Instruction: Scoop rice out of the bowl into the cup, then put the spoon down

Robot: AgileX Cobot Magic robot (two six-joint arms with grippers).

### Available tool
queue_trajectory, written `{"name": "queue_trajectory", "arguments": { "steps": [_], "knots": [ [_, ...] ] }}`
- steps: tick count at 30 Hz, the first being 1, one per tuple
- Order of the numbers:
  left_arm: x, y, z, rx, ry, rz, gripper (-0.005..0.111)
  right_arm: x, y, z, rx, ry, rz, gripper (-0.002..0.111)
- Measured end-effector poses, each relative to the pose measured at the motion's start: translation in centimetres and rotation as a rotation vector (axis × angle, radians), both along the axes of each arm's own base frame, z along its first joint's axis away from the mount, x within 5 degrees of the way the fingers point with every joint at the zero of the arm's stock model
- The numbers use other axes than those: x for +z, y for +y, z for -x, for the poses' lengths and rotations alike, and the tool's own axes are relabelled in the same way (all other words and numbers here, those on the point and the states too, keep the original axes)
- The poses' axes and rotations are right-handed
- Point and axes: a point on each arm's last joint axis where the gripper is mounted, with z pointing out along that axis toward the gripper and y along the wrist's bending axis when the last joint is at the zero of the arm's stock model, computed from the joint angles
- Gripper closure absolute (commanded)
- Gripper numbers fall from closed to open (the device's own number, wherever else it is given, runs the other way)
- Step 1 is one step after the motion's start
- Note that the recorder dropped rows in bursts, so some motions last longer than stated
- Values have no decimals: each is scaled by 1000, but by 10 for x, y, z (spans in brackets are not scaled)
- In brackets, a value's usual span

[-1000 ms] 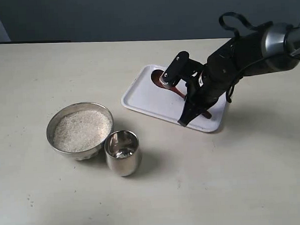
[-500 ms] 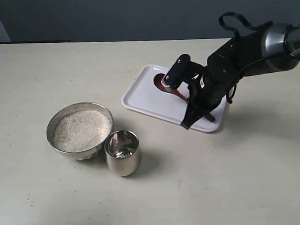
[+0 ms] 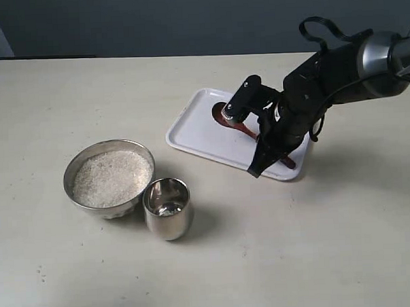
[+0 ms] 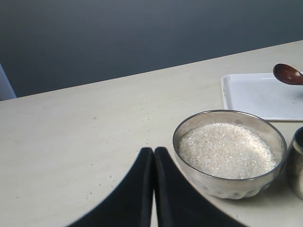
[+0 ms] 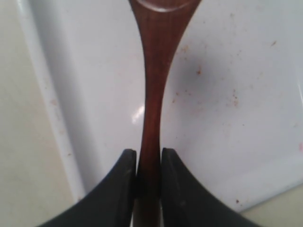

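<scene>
**Right wrist view:** Low in the frame, the right pincer is clamped on the long thin handle of the slim reddish-brown wooden spoon. The grip sits well back from the scoop, probably to leave the oval end free for dipping. Beneath is a white rectangular tray, lightly speckled. The top edge cuts off the scoop, and I cannot tell whether the spoon rests on the tray or hangs just above it.

**Left wrist view:** At bottom centre the left pincer has its fingers pressed together with nothing between them. It seems parked out of the working arm's way. At lower right, the round shiny steel bowl holds a heap of fine white rice. The small shiny steel cup is only a sliver at the right edge.

**Exterior view:** Bowl and cup stand just beside each other at lower left on the pale surface, likely so the carry is short. Tray and spoon lie right of centre, the tray's left corner close to the bowl. The arm hides the middle of the handle. Reflections make the cup's contents hard to read.
</scene>
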Motion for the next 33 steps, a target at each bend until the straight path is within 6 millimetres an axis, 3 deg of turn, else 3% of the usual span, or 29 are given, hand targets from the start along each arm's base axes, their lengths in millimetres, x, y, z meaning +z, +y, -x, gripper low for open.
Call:
{"name": "queue_trajectory", "arguments": {
  "steps": [5,11,13,22,26,29,33],
  "knots": [
    [0,0,0,0,0,0,106,0,0,0,-3,2,-2,101],
    [0,0,0,0,0,0,106,0,1,0,-8,1,-9,61],
    [0,0,0,0,0,0,106,0,1,0,-10,0,-11,56],
    [0,0,0,0,0,0,106,1,1,0,-41,1,-27,56],
    [0,0,0,0,0,0,106,17,-2,2,-74,-6,-39,61],
    [0,0,0,0,0,0,106,38,-6,7,-87,-27,-51,72],
    [0,0,0,0,0,0,106,69,-14,15,-143,-42,-75,95]
  ]
}}
